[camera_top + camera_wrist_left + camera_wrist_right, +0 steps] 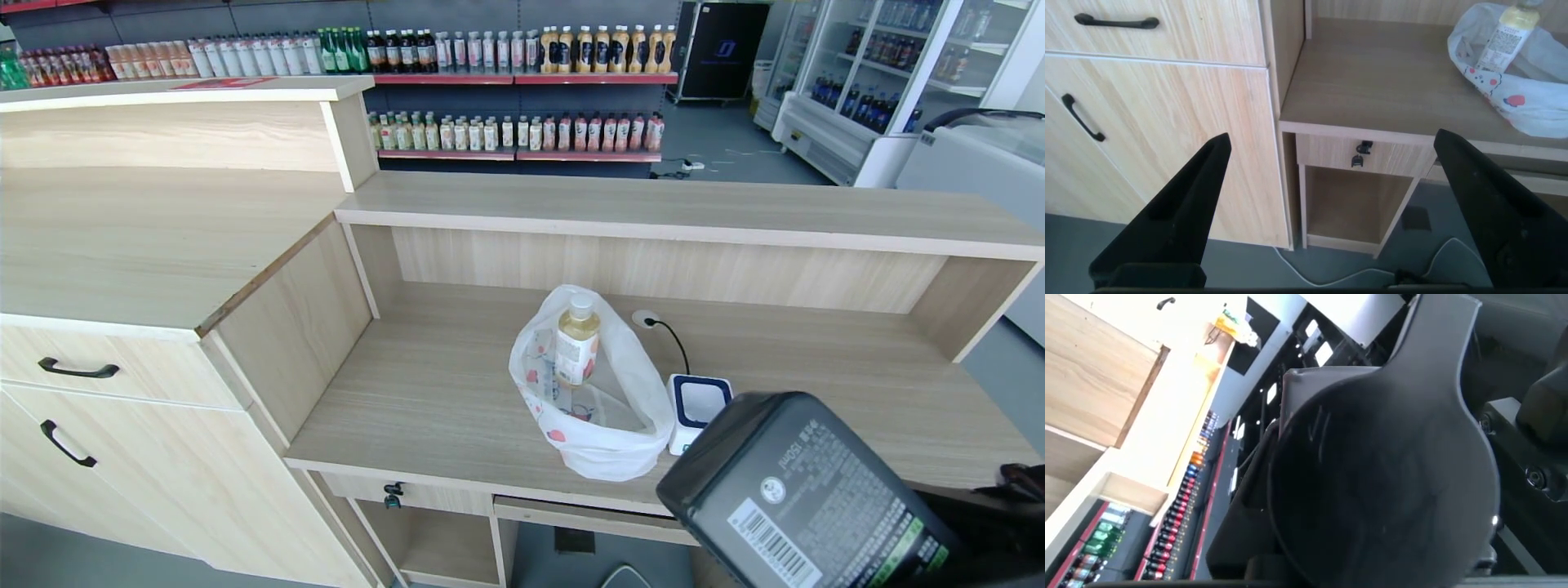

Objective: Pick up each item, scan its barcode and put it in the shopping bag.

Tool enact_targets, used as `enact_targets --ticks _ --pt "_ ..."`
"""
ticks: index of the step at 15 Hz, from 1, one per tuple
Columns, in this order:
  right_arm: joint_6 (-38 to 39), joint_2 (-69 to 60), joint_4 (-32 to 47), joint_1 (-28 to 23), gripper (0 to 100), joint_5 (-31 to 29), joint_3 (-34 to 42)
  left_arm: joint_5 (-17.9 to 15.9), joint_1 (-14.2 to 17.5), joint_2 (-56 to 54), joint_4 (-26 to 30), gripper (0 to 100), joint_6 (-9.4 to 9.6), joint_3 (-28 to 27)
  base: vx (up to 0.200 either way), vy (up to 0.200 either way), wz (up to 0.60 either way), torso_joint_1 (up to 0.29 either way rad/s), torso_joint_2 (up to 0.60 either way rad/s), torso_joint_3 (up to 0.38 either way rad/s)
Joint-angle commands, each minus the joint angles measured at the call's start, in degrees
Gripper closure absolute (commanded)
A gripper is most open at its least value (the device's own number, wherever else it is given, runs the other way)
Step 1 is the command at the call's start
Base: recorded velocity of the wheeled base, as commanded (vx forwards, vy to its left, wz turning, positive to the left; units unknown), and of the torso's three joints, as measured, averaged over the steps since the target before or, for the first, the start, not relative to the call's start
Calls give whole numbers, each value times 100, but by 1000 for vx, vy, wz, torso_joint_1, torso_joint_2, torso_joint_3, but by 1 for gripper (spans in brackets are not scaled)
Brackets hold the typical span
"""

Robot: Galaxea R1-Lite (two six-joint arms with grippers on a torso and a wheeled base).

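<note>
Black, hard-walled and smooth, the canister (804, 498) is hanging in the air over the near right edge of the desk (441, 392). It is sitting nearer the robot than the scanner (698, 404), with its barcode label facing up and away from the scanner's window. The right gripper (1380, 474) is clamping it, the dark body sitting tight in its grasp in the right wrist view. The canister is looking rigid enough to take a firm squeeze without denting. Its glossy sides and label are probably making it slippery, though, and its bulk is suggesting real weight if full (nothing here is showing how full it is). The flat side walls are seeming the best place for a hold, leaving the barcode uncovered for the turn toward the scanner. The left gripper (1331, 135) is hovering spread wide and empty, high and back from the desk's front edge. The white shopping bag (604, 441) is slumping, soft and thin, just left of the scanner with a bottle (578, 343) standing inside. A heavy canister is likely wanting a gentle lowering beside that bottle.
</note>
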Motion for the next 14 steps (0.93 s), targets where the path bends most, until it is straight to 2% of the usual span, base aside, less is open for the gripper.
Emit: enact_targets --ticks 1,14 --pt "-4 -60 -1 -17 100 -7 1 0 4 9 2 0 -1 0 0 0 0 0 0 0" --pt "14 -288 298 -254 100 -7 -25 0 4 9 2 0 -1 0 0 0 0 0 0 0"
